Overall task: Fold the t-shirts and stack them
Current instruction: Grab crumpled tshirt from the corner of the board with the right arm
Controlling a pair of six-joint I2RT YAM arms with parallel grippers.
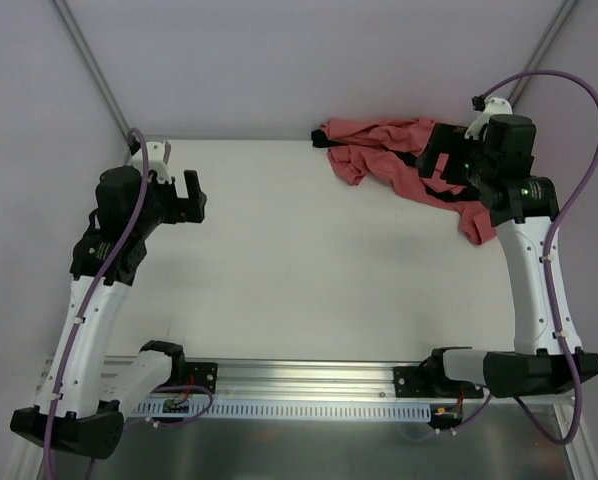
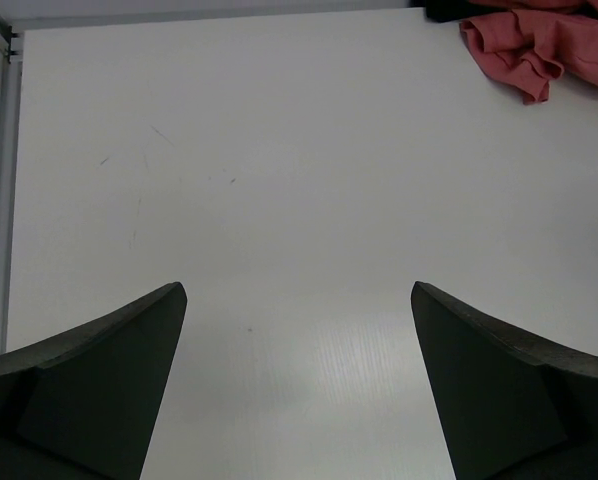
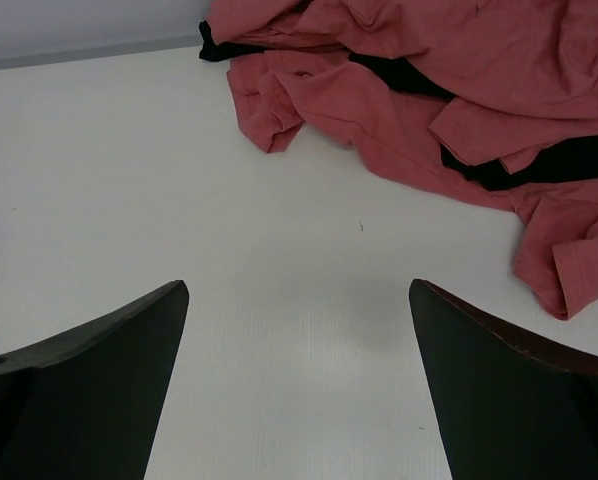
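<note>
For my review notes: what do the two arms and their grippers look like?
The left arm and right arm have white link shells with black joint housings and black bases. A purple cable runs along each. Small green lights glow on the right arm. The left gripper and right gripper each have two dark, wedge-shaped fingers.

White table point(image 1: 279, 260) bears crumpled salmon-red t-shirts point(image 1: 379, 150), perhaps several, at far-right corner.
</note>
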